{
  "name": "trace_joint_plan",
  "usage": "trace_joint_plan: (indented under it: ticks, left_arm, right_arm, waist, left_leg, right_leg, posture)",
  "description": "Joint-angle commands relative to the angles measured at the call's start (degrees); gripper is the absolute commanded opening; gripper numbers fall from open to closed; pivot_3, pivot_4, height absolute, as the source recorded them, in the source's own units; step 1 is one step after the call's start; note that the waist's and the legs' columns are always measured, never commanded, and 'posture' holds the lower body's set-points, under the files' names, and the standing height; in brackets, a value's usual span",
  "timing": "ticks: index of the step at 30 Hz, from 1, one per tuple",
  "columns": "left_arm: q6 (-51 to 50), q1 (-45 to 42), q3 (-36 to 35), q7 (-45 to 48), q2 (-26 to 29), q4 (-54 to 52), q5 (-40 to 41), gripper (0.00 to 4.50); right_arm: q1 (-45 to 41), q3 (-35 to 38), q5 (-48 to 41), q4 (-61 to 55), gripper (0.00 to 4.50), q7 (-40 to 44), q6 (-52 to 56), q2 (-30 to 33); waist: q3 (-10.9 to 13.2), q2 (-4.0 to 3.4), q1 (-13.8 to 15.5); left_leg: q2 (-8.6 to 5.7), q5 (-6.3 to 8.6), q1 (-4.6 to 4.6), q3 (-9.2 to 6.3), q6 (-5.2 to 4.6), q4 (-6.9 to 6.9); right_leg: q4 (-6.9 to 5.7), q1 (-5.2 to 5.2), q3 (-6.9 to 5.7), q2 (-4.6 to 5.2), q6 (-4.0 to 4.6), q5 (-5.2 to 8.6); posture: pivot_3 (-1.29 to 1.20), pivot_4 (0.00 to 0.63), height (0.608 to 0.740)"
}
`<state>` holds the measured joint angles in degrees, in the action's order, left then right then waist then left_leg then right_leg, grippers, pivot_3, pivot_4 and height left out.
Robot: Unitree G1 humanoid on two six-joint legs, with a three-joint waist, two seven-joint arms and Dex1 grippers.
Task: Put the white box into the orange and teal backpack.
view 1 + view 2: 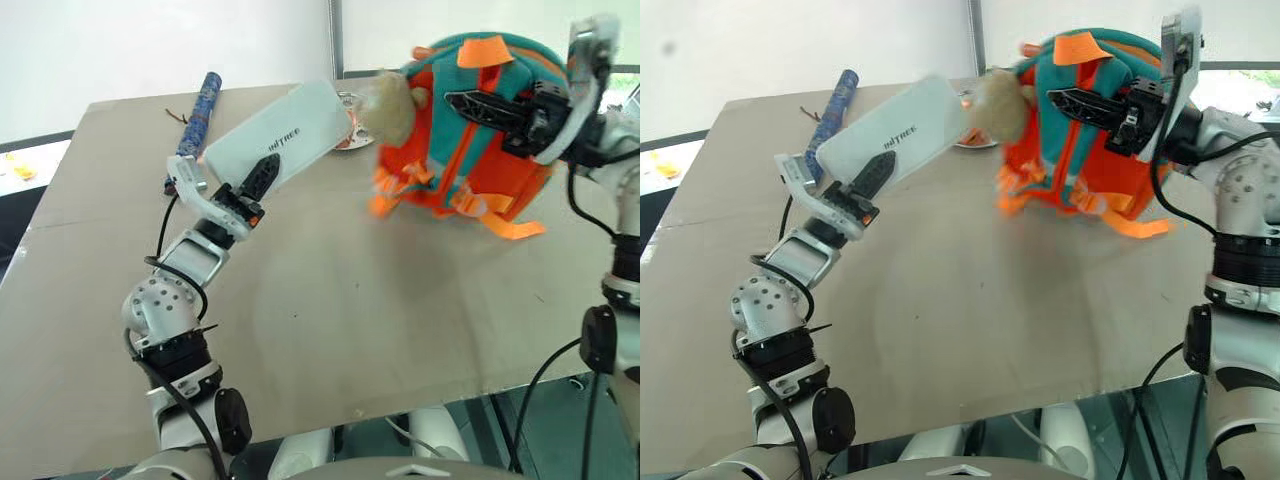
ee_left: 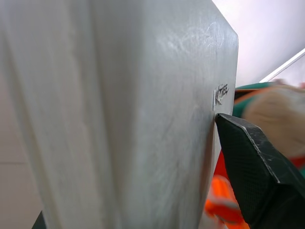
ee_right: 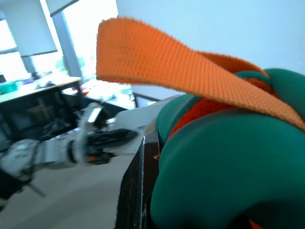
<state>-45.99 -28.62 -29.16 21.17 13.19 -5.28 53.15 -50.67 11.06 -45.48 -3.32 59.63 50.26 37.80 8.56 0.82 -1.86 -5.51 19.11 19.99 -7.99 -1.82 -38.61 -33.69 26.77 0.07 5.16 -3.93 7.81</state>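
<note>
Dominating the upper right of the head view, the orange and teal backpack (image 1: 470, 130) is lifted off the brown table (image 1: 330, 320), the right gripper (image 1: 480, 108) clamped shut on its teal fabric, probably to steady it for loading. At upper centre-left, the white box (image 1: 280, 135) is tilted toward it, pinched at its lower end by the part-open left gripper (image 1: 252, 185). Behind lies a blue patterned roll (image 1: 200, 110).

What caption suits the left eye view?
Left gripper lifts the white box toward the backpack gripped by the right gripper.
</note>
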Motion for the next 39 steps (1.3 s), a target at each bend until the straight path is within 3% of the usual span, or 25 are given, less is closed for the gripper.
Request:
trace_joint_plan:
  ticks: [1,4,12,21,26,33,39]
  left_arm:
    - [2.7,-1.1,-0.3,7.4,4.9,-2.3,2.3,2.62]
    - [5.1,0.3,1.8,15.0,10.4,-4.9,0.7,2.62]
    - [0.7,2.8,-3.4,20.7,23.5,-6.4,8.2,2.62]
    - [-3.7,18.4,-12.6,22.6,31.1,-16.3,17.7,2.62]
    - [-1.9,24.2,-14.6,22.9,31.4,-19.4,18.1,2.62]
    - [10.9,22.1,-5.2,24.0,29.3,-22.0,2.9,2.62]
    - [21.3,21.3,2.6,28.9,28.7,-21.6,-6.9,2.62]
  right_arm:
    - [7.0,-4.0,2.8,-9.3,0.01,0.8,0.6,5.6]
    - [13.2,-7.9,8.1,-11.2,0.01,0.3,-2.7,9.5]
    - [15.4,-8.3,9.4,-10.6,0.01,-3.4,-4.9,7.1]
    - [9.2,-9.3,12.2,-4.5,0.01,-9.0,-5.6,1.8]
    - [7.1,-10.1,12.3,-3.1,0.01,-9.0,-5.6,0.3]
    - [8.7,-9.5,4.2,-9.8,0.01,-0.8,-1.9,1.2]
    - [6.7,-7.3,0.1,-10.6,0.01,-0.6,-0.3,0.6]
  waist:
    - [0.0,0.05,0.2]
    - [0.0,0.08,0.5]
    - [-0.1,0.11,1.2]
    - [0.0,0.12,1.3]
    - [0.0,0.11,1.5]
    - [0.0,0.11,1.5]
    - [0.0,0.11,1.3]
  left_leg:
    - [0.00,0.00,0.01,0.00,0.00,-0.01]
    - [-0.09,0.01,0.01,0.03,-0.01,-0.04]
    - [-0.01,0.00,-0.46,0.03,0.00,-0.26]
    - [0.00,0.01,-0.23,0.01,-0.01,-0.24]
    - [-0.02,0.01,-0.23,-0.04,-0.01,-0.21]
    - [-0.01,0.01,-0.22,-0.04,-0.01,-0.18]
    - [-0.01,0.01,-0.22,0.02,-0.01,-0.17]
  right_leg:
    - [0.00,-0.01,-0.10,0.05,0.00,0.00]
    - [-0.04,-0.02,-0.18,0.16,0.00,0.00]
    - [-0.10,-0.45,-0.16,0.03,0.15,-0.19]
    - [-0.07,-0.18,-0.15,0.02,0.17,-0.20]
    - [-0.09,-0.22,-0.19,0.03,0.19,-0.20]
    - [-0.04,-0.21,-0.21,0.03,0.19,-0.21]
    - [-0.02,-0.21,-0.17,0.04,0.19,-0.21]
  posture:
    - [0.00,0.150,0.733]
    - [0.00,0.150,0.733]
    - [0.00,0.150,0.733]
    - [0.00,0.150,0.733]
    - [0.00,0.150,0.733]
    - [0.00,0.150,0.733]
    - [0.00,0.150,0.733]
